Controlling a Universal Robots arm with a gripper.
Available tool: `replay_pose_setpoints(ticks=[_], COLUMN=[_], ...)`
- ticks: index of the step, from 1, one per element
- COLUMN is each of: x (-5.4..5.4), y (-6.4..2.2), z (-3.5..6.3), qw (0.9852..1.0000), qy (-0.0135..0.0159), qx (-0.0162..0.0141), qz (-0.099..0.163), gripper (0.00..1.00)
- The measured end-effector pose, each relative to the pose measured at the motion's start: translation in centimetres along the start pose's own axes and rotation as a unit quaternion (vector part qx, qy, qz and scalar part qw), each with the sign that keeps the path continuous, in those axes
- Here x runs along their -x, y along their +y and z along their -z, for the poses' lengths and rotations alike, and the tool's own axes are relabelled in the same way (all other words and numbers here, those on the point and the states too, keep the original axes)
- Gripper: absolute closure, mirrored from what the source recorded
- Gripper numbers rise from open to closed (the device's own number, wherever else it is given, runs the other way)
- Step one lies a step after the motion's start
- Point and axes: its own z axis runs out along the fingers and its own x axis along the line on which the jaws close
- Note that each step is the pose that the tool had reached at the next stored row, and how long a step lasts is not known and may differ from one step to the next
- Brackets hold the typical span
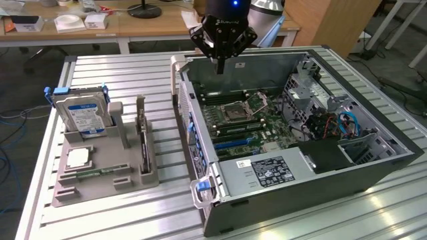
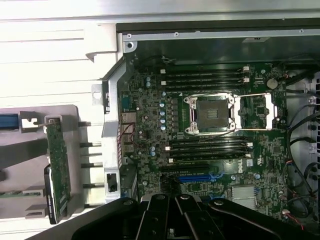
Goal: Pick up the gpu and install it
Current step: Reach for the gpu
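exterior-gripper: gripper pinched shut, empty, above the open case
exterior-gpu: gpu on edge in tray, well to exterior view's left of gripper, long axis near-to-far
wrist-gpu: gpu outside case, well apart from gripper, which hangs over board

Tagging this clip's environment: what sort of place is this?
Probably a robotics lab workbench: an open PC case on a slotted aluminium table, a grey parts fixture holding a hard drive, and wooden desks behind.
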Motion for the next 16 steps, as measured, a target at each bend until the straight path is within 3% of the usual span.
replay_pose_setpoints(ticks=[16], x=[-0.47], y=[-0.03], z=[0.01], qw=[1.0000], qy=[0.0008], qx=[-0.0001], qz=[0.000], gripper=[0.90])
